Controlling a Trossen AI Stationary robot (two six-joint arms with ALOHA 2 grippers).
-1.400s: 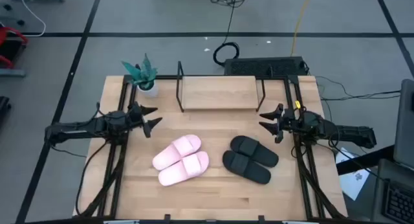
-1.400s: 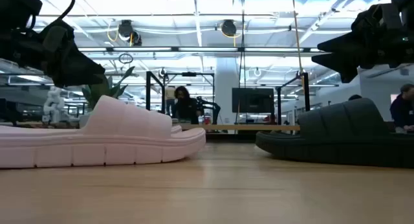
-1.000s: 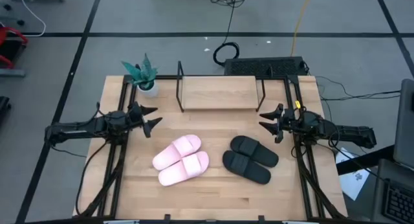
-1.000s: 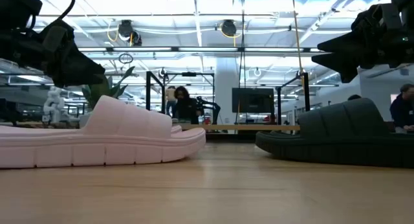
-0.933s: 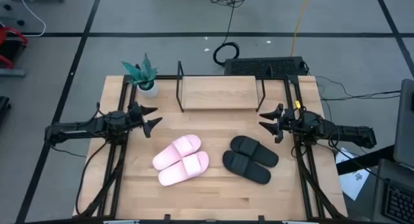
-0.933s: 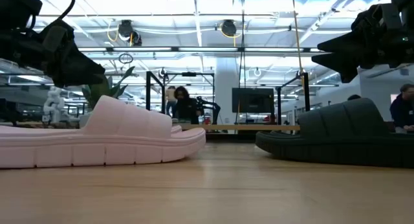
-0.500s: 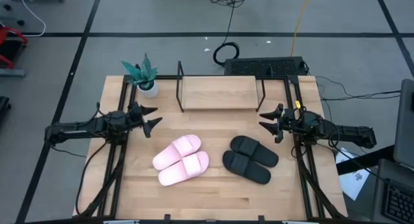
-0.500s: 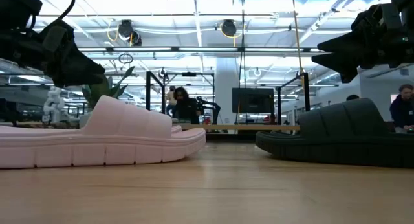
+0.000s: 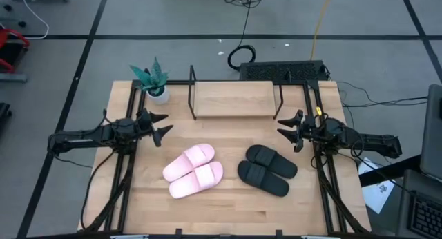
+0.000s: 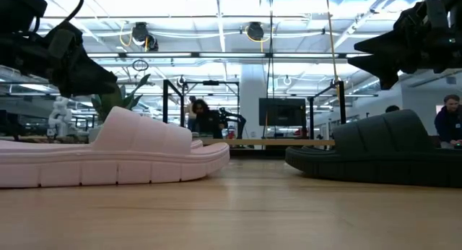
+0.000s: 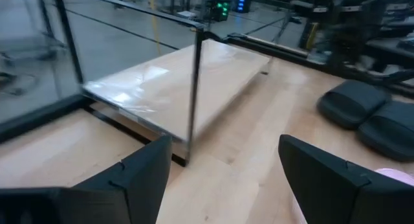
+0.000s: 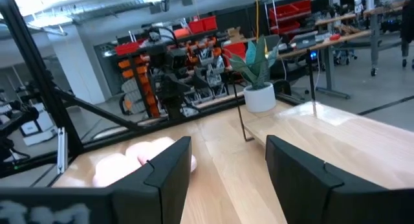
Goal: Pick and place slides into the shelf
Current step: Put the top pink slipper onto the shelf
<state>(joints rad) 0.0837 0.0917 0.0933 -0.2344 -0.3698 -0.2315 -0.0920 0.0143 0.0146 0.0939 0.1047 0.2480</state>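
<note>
Both slide pairs, pink (image 9: 193, 171) and black (image 9: 267, 169), lie before the shelf (image 9: 233, 99). The left gripper (image 9: 161, 124) and right gripper (image 9: 286, 130) hover at the sides, fingers released.

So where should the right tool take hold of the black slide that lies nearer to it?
Probably by the wide strap of the nearer black slide, coming from above. It lies flat, sole down, and the raised strap gives the open right tool something to close across.

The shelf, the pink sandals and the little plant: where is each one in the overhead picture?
shelf (image 9: 231, 99), high view, middle of its bare wooden board.
pink slides (image 9: 193, 171), high view, where the two straps meet.
potted plant (image 9: 151, 77), high view, on its green leaves.
</note>
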